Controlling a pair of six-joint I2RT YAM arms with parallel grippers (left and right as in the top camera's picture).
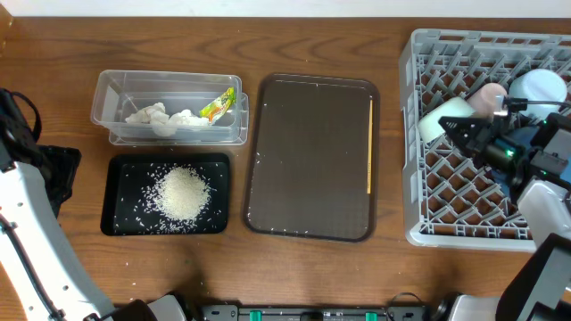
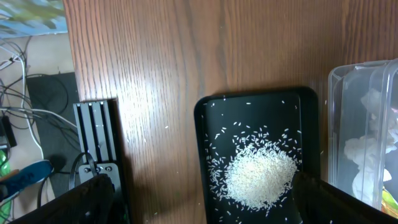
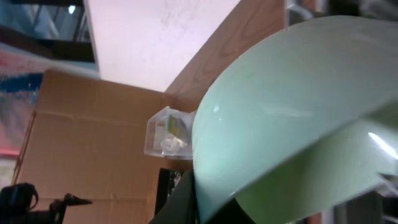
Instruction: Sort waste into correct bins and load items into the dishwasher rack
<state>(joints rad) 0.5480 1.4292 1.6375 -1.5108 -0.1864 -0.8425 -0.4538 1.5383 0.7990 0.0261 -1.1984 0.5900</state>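
Note:
My right gripper [image 1: 464,129] is shut on the rim of the mint green dish [image 1: 443,117] and holds it tilted over the left part of the grey dishwasher rack [image 1: 428,223]. The dish fills the right wrist view [image 3: 292,99]. A pink cup [image 1: 489,96] and a small light blue bowl [image 1: 542,86] sit in the rack behind it. The thin wooden stick [image 1: 369,143] lies on the brown serving tray [image 1: 312,160]. The clear tub [image 1: 111,98] holds tissue wads [image 1: 152,116] and the wrapper [image 1: 217,105]. Rice [image 1: 183,192] lies in the black tray [image 1: 120,192]. My left gripper [image 2: 205,198] is open and empty, to the left of the black tray. The dark blue bowl is partly in view under my right gripper.
A few rice grains lie on the wood beside the black tray [image 2: 205,155]. The clear tub [image 2: 339,124] stands right next to that tray. The table's left edge, with cables and a black mount [image 2: 99,143], is near my left arm.

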